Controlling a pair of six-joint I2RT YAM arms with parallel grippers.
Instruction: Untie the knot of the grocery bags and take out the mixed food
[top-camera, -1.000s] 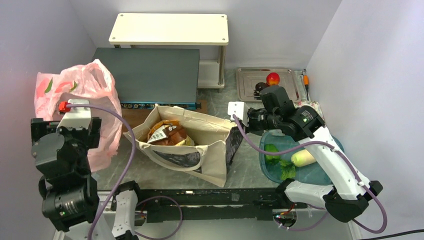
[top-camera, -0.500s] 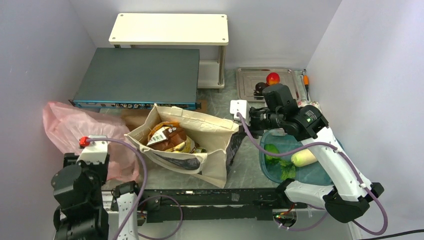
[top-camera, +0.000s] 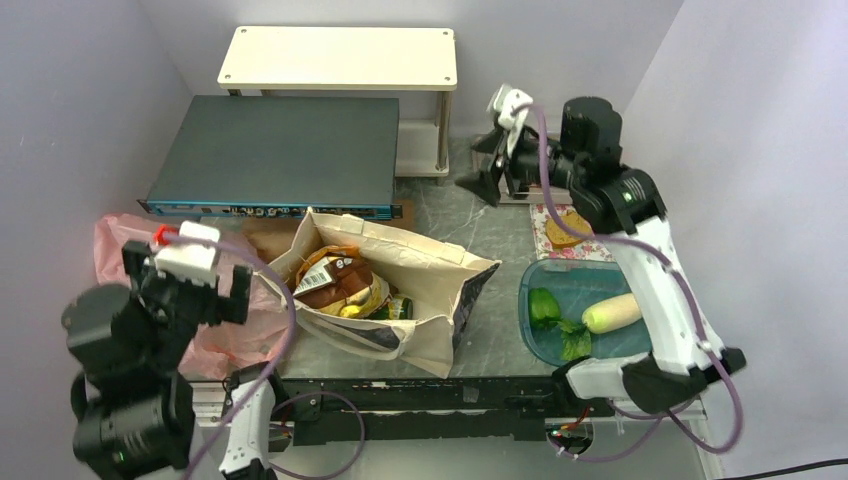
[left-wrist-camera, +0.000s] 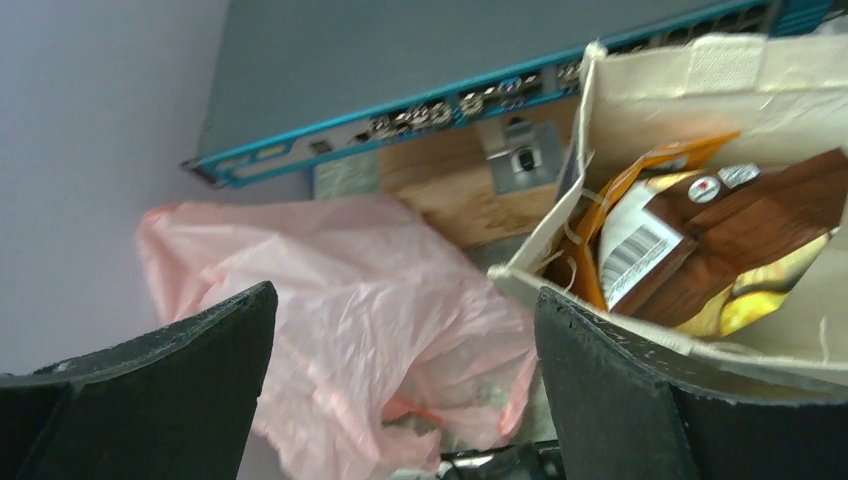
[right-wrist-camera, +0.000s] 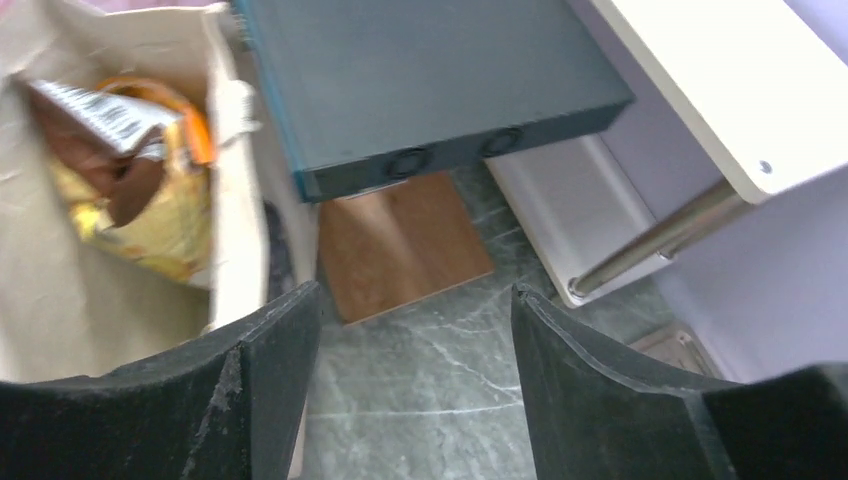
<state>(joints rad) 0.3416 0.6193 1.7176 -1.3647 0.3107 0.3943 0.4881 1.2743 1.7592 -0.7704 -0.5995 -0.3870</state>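
The pink plastic bag (top-camera: 125, 250) (left-wrist-camera: 340, 310) lies crumpled and flat on the table at the left; I cannot make out its knot. My left gripper (top-camera: 190, 290) (left-wrist-camera: 400, 340) hovers over it, open and holding nothing. The canvas tote (top-camera: 430, 270) (left-wrist-camera: 650, 75) stands open in the middle, with a brown chip bag (top-camera: 340, 275) (left-wrist-camera: 750, 225) and an orange one (left-wrist-camera: 640, 170) inside. My right gripper (top-camera: 480, 165) (right-wrist-camera: 415, 380) is open and empty above bare table at the back. Leafy greens (top-camera: 550, 310) and a white radish (top-camera: 612, 313) lie in the teal tub (top-camera: 600, 350).
A dark blue-grey box (top-camera: 280, 150) (right-wrist-camera: 420, 80) and a white shelf (top-camera: 340, 55) (right-wrist-camera: 720, 90) stand at the back. A wooden board (right-wrist-camera: 400, 240) lies beside the tote. A bread slice (top-camera: 565, 230) rests on a patterned mat under the right arm.
The pink bag dropped from raised to lying flat, and the left gripper now hangs open over it. The right gripper opened and swung from the tote's rim to the back near the shelf.
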